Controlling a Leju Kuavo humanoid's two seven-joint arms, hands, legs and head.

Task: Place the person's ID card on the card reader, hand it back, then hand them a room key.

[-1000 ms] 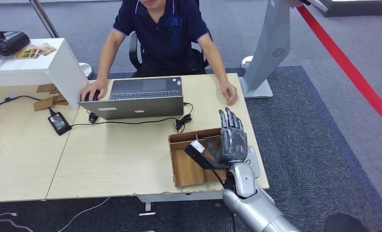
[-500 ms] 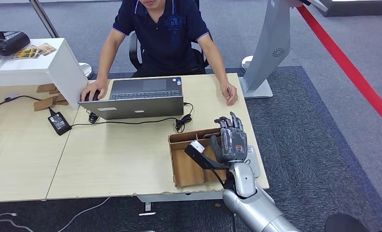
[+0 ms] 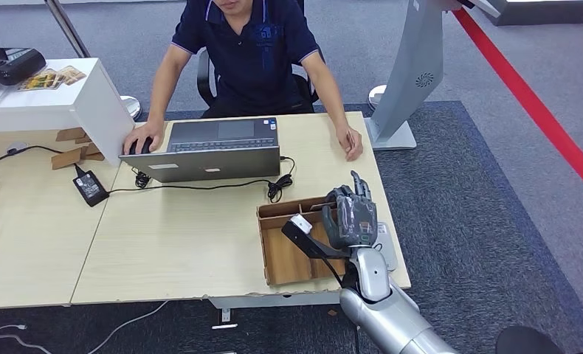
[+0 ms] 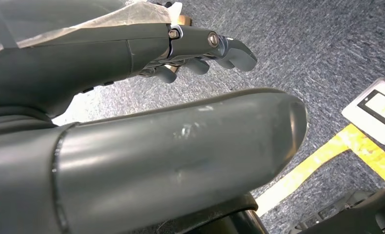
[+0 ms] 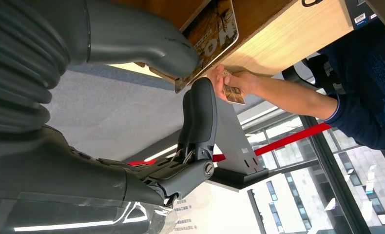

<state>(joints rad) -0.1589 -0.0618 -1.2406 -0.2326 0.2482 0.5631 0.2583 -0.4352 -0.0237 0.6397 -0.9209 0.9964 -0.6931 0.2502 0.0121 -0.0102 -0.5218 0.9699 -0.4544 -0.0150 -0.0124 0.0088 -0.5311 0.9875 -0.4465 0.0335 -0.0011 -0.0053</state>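
My right hand [image 3: 351,215] hangs over the back of a wooden tray [image 3: 277,258] at the table's front right, two of its fingers curled. In the right wrist view the thumb [image 5: 146,44] and a dark finger [image 5: 200,109] close on a brown printed card [image 5: 212,31] from both sides. The person [image 3: 248,51] sits across the table behind a laptop [image 3: 207,147]. One of their hands [image 3: 351,144] rests on the table beyond the tray and holds a small card [image 5: 232,91]. My left hand [image 4: 205,46] hangs beside my body over carpet, holding nothing.
A flat grey device [image 3: 388,254] lies at the table edge right of the tray. A charger and cables [image 3: 89,186] lie left of the laptop. A white counter [image 3: 45,103] stands at the far left, and a grey kiosk stand [image 3: 410,81] at the table's far right corner.
Two of my right hand's fingers have curled from straight over the tray's back compartment. The hand itself has stayed in place, and the person has not moved.
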